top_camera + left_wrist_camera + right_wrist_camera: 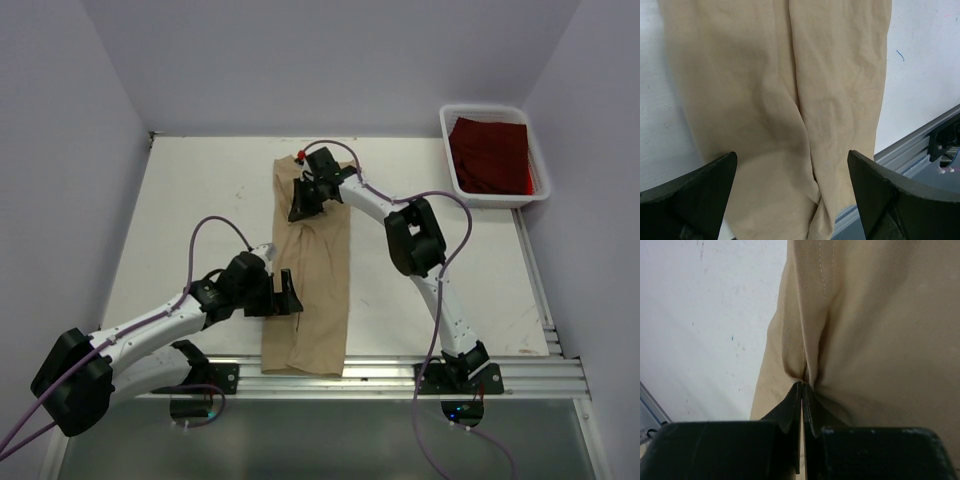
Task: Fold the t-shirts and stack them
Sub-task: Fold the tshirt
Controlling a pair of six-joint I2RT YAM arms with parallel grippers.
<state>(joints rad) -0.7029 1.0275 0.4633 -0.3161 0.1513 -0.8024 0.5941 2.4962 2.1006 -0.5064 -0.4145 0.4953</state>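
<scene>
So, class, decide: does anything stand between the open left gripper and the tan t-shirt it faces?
Nothing visible does. The left gripper stands open, and the left wrist view shows only the tan t-shirt itself ahead of it.

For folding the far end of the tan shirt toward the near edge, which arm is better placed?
Right: the right fingers pinch the tan shirt at its far end; the left fingers stand open, holding nothing.

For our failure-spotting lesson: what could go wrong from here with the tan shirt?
The right gripper pinches only a small pleat of the tan t-shirt, which may slip. The left gripper is open, so a one-sided pull could skew the fold. The shirt's near hem overlaps the rail and might snag.
</scene>
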